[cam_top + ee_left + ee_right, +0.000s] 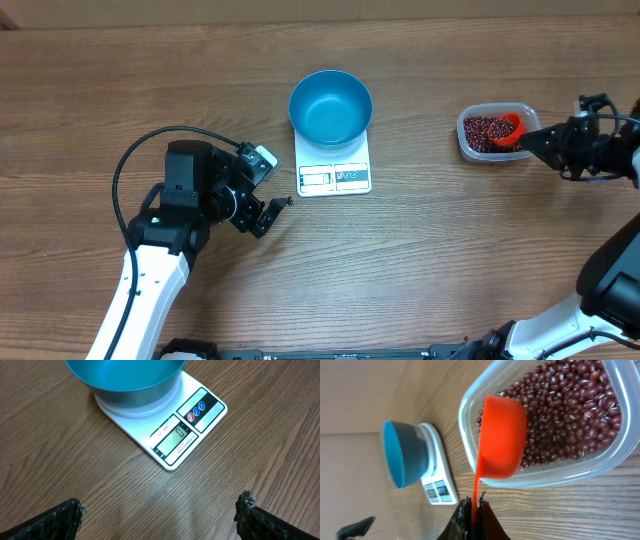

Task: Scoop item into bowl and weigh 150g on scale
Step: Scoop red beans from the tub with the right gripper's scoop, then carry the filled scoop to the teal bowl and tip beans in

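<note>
While right hand (476, 504) pinches orange scoop (502, 435) over beans (570, 405), left hand (159, 506) wide near scale (137, 425).

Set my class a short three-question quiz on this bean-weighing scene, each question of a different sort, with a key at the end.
1. True or false: the blue bowl stands on the white scale.
2. What is the right end effector shut on? A) the handle of the orange scoop; B) the bowl's rim; C) nothing.
3. Fill in: the beans lie in the clear ___.
Key: 1 true; 2 A; 3 tub.
</note>
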`<state>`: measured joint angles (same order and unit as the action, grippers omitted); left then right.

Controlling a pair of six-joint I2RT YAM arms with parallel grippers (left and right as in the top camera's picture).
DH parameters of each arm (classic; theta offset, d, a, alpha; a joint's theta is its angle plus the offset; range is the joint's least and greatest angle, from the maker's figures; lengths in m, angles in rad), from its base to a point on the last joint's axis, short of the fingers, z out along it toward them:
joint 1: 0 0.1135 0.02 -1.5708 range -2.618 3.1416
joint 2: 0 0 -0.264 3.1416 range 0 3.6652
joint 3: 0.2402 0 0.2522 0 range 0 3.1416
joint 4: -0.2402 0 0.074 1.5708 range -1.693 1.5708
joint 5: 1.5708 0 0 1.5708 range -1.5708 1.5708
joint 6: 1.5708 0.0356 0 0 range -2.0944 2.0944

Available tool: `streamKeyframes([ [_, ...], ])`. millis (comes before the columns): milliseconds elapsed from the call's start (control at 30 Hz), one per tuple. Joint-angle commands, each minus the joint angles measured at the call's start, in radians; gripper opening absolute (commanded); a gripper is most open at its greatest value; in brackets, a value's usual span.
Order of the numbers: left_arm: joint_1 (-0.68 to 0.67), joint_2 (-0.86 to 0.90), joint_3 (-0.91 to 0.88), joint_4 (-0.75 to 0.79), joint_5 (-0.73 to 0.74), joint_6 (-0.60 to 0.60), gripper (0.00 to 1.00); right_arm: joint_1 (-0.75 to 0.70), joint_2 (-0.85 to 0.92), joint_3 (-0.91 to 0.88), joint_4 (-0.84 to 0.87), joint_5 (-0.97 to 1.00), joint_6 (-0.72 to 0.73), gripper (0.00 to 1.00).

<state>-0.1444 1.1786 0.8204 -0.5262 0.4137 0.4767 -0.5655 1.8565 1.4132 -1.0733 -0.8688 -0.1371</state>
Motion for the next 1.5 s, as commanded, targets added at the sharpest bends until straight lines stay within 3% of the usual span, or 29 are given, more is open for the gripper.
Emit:
streamKeyframes([
  [0, -0.002, -0.001, 0.0, 0.003, -0.003, -0.01, 1.0, -0.019, 0.005, -0.007, -0.02, -0.102, -0.082, 0.04],
  [367, -0.002, -0.001, 0.0, 0.003, -0.003, -0.01, 1.0, -0.002, 0.005, -0.007, -0.043, -0.264, -0.102, 0.04],
  [600, -0.002, -0.001, 0.0, 0.003, -0.003, -0.01, 1.0, 0.107, 0.005, -0.006, -0.041, -0.285, -0.086, 0.04],
  [833, -0.002, -0.001, 0.0, 0.003, -0.003, -0.01, 1.0, 0.291, 0.005, -0.006, 0.097, -0.285, 0.112, 0.04],
  [1133, -0.002, -0.001, 0.0, 0.003, -0.003, -0.01, 1.0, 0.521, 0.005, -0.005, 0.403, -0.275, 0.394, 0.04],
  [1300, -0.002, -0.001, 0.0, 0.003, -0.003, -0.01, 1.0, 0.629, 0.005, -0.003, 0.537, -0.15, 0.509, 0.04],
  [1467, -0.002, -0.001, 0.0, 0.003, -0.003, -0.01, 1.0, 0.716, 0.005, 0.034, 0.528, 0.033, 0.508, 0.04],
])
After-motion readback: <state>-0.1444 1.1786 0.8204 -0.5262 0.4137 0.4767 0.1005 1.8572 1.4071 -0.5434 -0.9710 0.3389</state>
